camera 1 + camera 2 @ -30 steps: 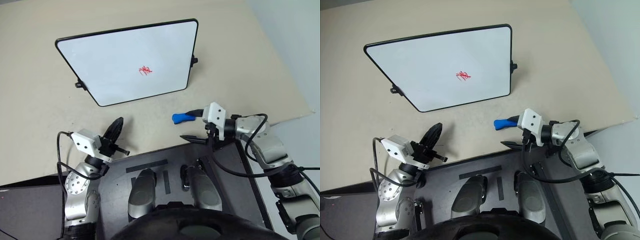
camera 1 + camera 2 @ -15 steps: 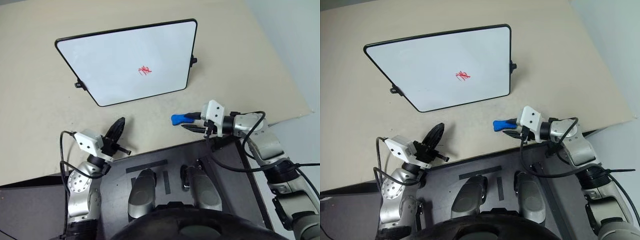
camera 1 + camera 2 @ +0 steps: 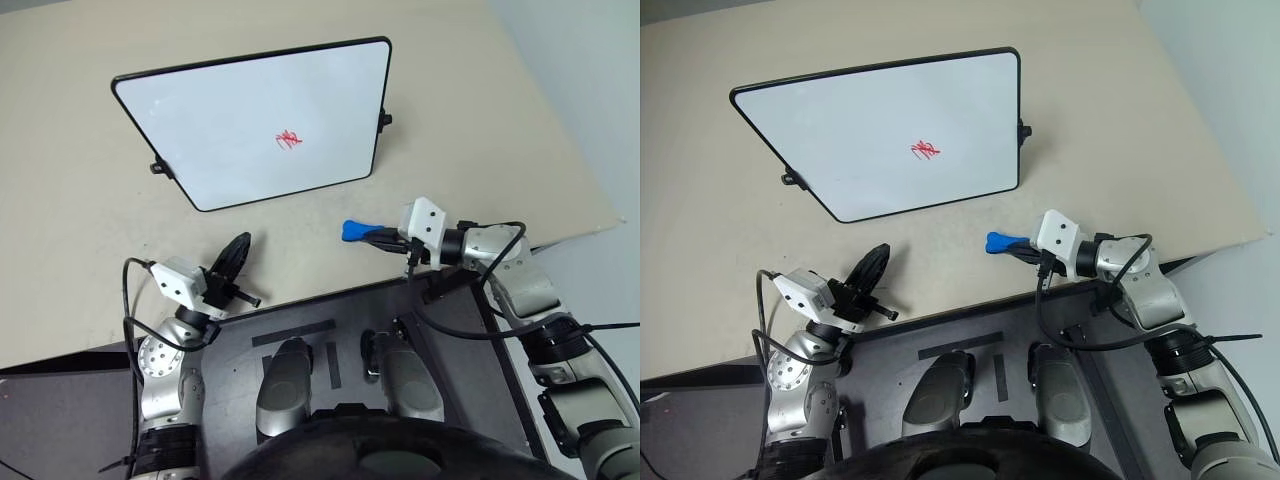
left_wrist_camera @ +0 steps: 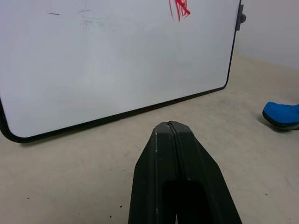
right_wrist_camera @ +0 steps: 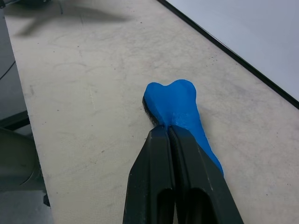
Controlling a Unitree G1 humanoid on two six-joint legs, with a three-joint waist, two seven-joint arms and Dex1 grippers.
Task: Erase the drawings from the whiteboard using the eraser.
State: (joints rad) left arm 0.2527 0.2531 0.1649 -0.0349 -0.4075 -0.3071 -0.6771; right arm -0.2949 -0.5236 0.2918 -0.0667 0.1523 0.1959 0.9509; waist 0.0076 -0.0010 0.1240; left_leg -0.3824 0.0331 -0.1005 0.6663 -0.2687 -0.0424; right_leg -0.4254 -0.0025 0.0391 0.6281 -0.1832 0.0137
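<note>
The whiteboard (image 3: pixel 230 110) stands tilted on the beige table, and the drawings (image 3: pixel 289 139), a small red scribble, sit right of its middle. Between the board's near edge and the table's front lies the blue eraser (image 3: pixel 352 231). My right gripper (image 3: pixel 378 238) reaches in from the right and is shut above the eraser's near end; the right wrist view shows the eraser (image 5: pixel 175 105) sticking out past the closed fingertips (image 5: pixel 161 140). My left gripper (image 3: pixel 238 250) is shut and holds nothing, low at the front left, pointing toward the board (image 4: pixel 117 60).
The beige table (image 3: pixel 480 130) ends in a front edge just behind both grippers, with a dark surface (image 3: pixel 310 330) below it. The table's right edge (image 3: pixel 600 215) runs diagonally beyond my right arm. The board has small black side tabs (image 3: pixel 384 119).
My right gripper, open around the eraser a second ago, has closed above it. The left arm has hardly moved.
</note>
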